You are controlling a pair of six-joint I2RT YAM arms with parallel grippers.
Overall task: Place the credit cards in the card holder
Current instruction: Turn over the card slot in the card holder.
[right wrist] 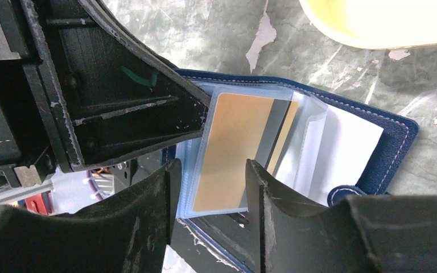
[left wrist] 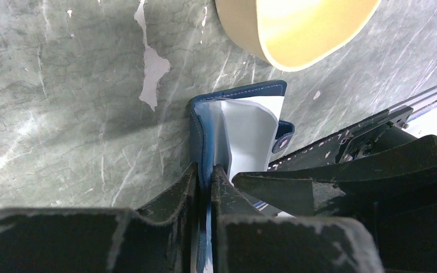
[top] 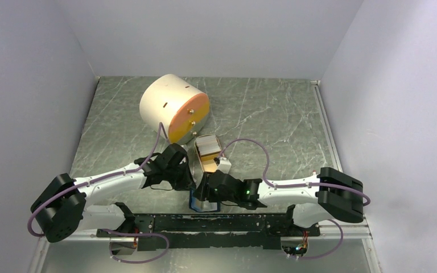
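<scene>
— Where is the holder [left wrist: 202, 133] being held?
— At the middle of the table's [top: 262, 114] near edge, opened. Its blue cover is being pinched by the left claw [left wrist: 205, 172], which is clamped tight on it.
— And the right claw [right wrist: 209, 170]?
— Its fingers are being held apart, either side of a tan card [right wrist: 233, 131] lying in a clear sleeve [right wrist: 310, 122]. Grey cards [top: 207, 145] are being carried in the dish [top: 209, 166] just behind.

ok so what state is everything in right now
holder: open, one cover pinched
left fingers: shut on holder's cover
right fingers: open, astride tan card
tan card: lying in the open holder
dish: upright, holding whitish cards
cylinder: on its side
</scene>
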